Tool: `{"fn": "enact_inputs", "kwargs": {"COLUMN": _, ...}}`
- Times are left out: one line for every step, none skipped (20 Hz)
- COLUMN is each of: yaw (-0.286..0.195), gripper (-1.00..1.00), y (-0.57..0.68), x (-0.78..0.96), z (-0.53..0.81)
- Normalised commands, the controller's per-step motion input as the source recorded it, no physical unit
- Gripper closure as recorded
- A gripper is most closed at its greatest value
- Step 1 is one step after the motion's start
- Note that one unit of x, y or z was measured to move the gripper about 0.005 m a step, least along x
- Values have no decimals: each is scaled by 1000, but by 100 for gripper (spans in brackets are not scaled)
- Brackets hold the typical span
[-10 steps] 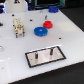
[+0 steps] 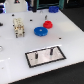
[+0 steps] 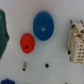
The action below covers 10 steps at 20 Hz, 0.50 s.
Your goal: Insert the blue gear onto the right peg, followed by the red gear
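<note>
You are looking at a robotics lab bench: a plain white table (image 2: 15, 60) carries test pieces only, namely a grey, black-bordered plate (image 2: 45, 56) with two upright pegs, coloured plastic gears, and a pale skeletal fixture (image 2: 19, 27) standing nearby.

You've got a white counter (image 2: 15, 57) carrying everything. Directly on it: the blue gear (image 2: 41, 31) lying flat, the red gear (image 2: 47, 24) just beside it (touching or not, can't tell), a pale blocky fixture (image 2: 19, 27) well apart toward the exterior view's left, and a grey, black-bordered plate (image 2: 46, 55) nearer the camera, two dark pins upright on it.
</note>
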Motion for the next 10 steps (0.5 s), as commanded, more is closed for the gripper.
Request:
{"fn": "enact_inputs", "kwargs": {"yaw": 0, "gripper": -100, "y": 253, "x": -483, "z": -435}}
{"fn": "enact_inputs", "kwargs": {"yaw": 0, "gripper": -100, "y": 254, "x": -447, "z": -463}}
{"fn": "enact_inputs", "kwargs": {"yaw": 0, "gripper": -100, "y": 239, "x": -422, "z": -477}}
{"fn": "enact_inputs", "kwargs": {"yaw": 0, "gripper": -100, "y": 232, "x": -414, "z": -490}}
{"fn": "enact_inputs", "kwargs": {"yaw": 0, "gripper": -100, "y": 224, "x": -406, "z": -501}}
{"fn": "enact_inputs", "kwargs": {"yaw": 0, "gripper": -100, "y": 195, "x": -371, "z": -504}}
{"fn": "enact_inputs", "kwargs": {"yaw": 0, "gripper": -100, "y": 189, "x": -349, "z": -503}}
{"fn": "enact_inputs", "kwargs": {"yaw": 0, "gripper": -100, "y": 168, "x": -319, "z": -518}}
{"fn": "enact_inputs", "kwargs": {"yaw": 0, "gripper": -100, "y": 161, "x": -283, "z": -522}}
{"fn": "enact_inputs", "kwargs": {"yaw": 0, "gripper": -100, "y": 192, "x": -282, "z": -562}}
